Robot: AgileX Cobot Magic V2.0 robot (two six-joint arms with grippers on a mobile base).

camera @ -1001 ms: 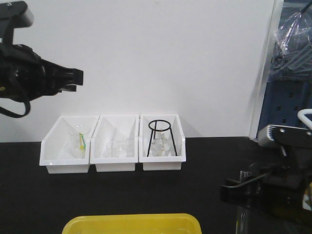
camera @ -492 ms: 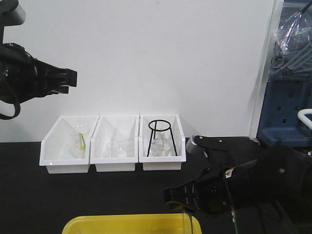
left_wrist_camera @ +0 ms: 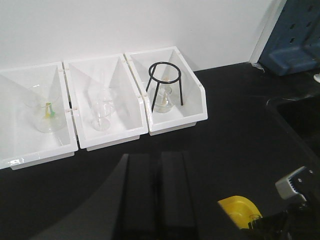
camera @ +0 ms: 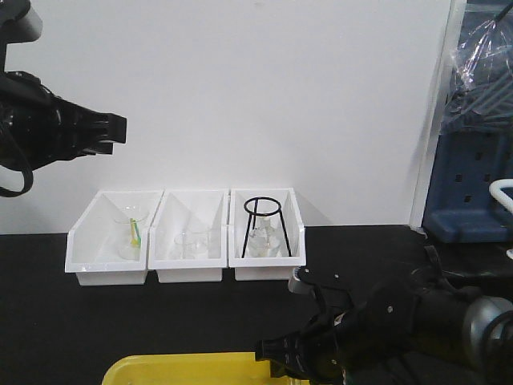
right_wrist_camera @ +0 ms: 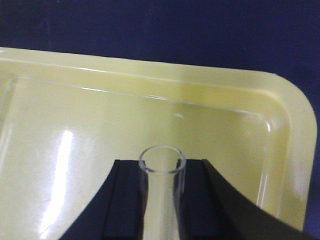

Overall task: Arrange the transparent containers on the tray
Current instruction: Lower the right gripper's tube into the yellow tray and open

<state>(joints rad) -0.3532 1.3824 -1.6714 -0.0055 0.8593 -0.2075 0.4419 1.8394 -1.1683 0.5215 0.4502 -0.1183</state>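
Squarely between right pincer fingers: test tube

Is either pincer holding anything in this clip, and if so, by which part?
The right pincer grips a clear test tube just below its open rim, above the yellow tray. The left pincer, raised in the air, holds nothing visible.

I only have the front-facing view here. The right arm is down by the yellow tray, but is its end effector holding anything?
Observer: Yes. The right wrist view shows the right end effector shut on a clear test tube.
Operator: Is the tube over the tray?
Observer: Its open mouth is over the yellow tray, near one rounded corner.
Operator: What about the left end effector?
Observer: The left end effector is empty, its fingers nearly together, and looks down on three white bins holding glassware.
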